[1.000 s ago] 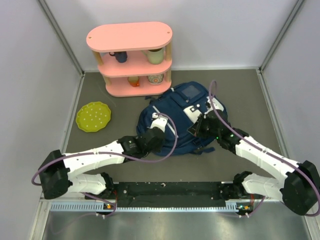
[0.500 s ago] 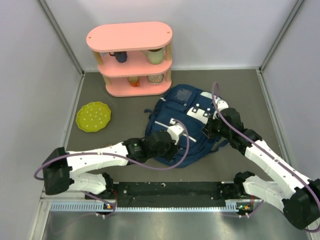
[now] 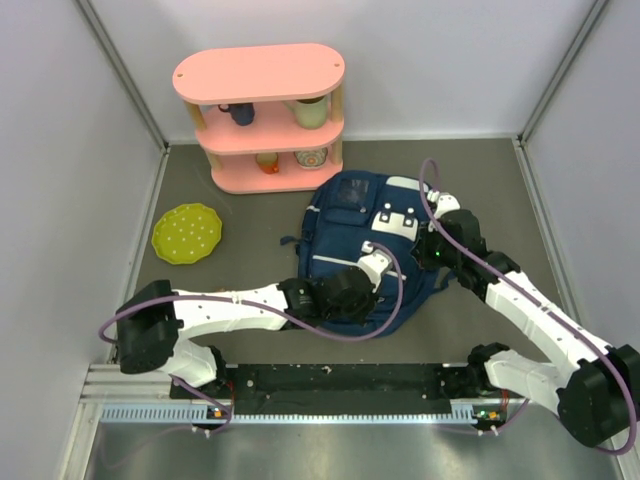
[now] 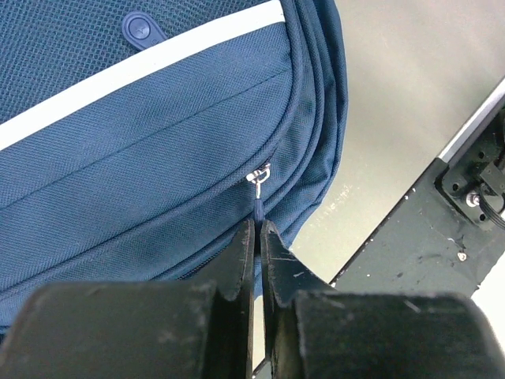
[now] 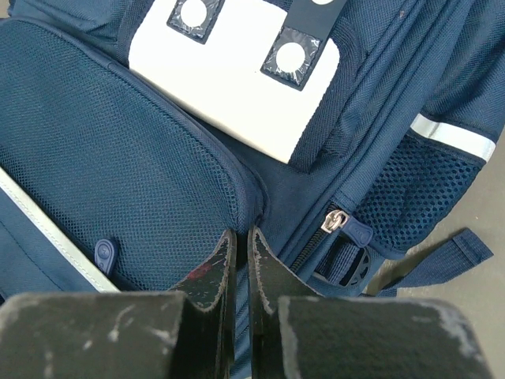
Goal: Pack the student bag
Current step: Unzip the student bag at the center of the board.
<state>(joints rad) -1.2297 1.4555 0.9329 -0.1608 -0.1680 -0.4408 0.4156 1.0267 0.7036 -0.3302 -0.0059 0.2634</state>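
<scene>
The student bag (image 3: 360, 225) is a navy backpack with white patches, lying flat in the middle of the table. My left gripper (image 3: 383, 263) is at its near right edge. In the left wrist view the left gripper (image 4: 258, 225) is shut on the blue zipper pull (image 4: 257, 207), which hangs from a silver slider (image 4: 258, 175). My right gripper (image 3: 423, 241) is at the bag's right side. In the right wrist view the right gripper (image 5: 239, 234) is shut on a fold of bag fabric beside the mesh pocket (image 5: 118, 158), below the white patch (image 5: 237, 87).
A pink two-tier shelf (image 3: 262, 115) holding cups stands at the back. A yellow-green plate (image 3: 187, 233) lies at the left. A black rail (image 3: 340, 380) runs along the near edge; it also shows in the left wrist view (image 4: 426, 260). Grey walls close in both sides.
The bag has shifted to the right and turned. My left arm has stretched right along the bag's near edge. My right gripper has moved back and right with the bag.
</scene>
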